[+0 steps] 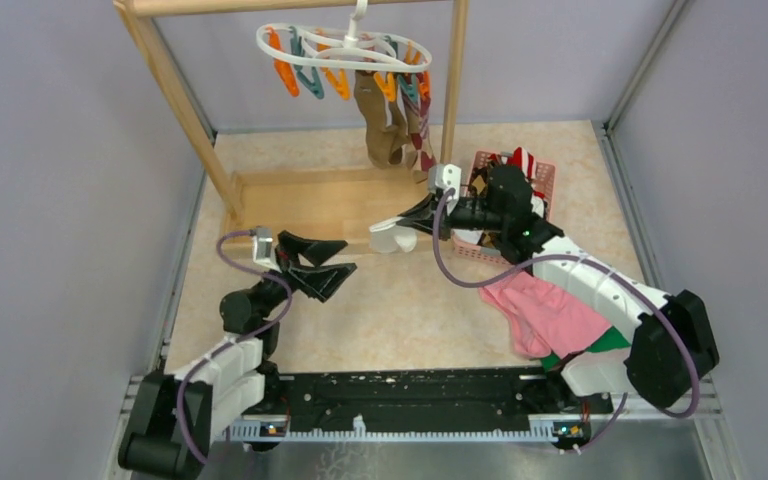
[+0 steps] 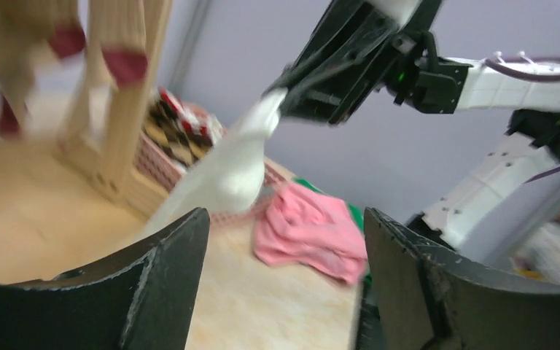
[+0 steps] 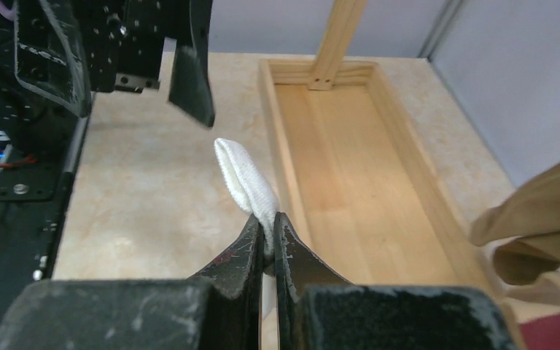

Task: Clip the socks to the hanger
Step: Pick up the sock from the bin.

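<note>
- R gripper (image 1: 410, 215) pinched shut on white sock (image 1: 392, 238), low by wooden rack base (image 1: 300, 200).
- L gripper (image 1: 322, 266) open, empty, just beside.
- Hanger (image 1: 345, 45) well above. L shd take sock's free end and spread cuff flat before clipping.

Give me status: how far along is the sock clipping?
Done: a brown sock and a striped sock hang clipped on the hanger.
In hand: the right gripper is shut on a white sock, not yet at the hanger. The left gripper is open and empty.
Left: clip the white sock, then what sits in the basket, including an argyle sock.
</note>
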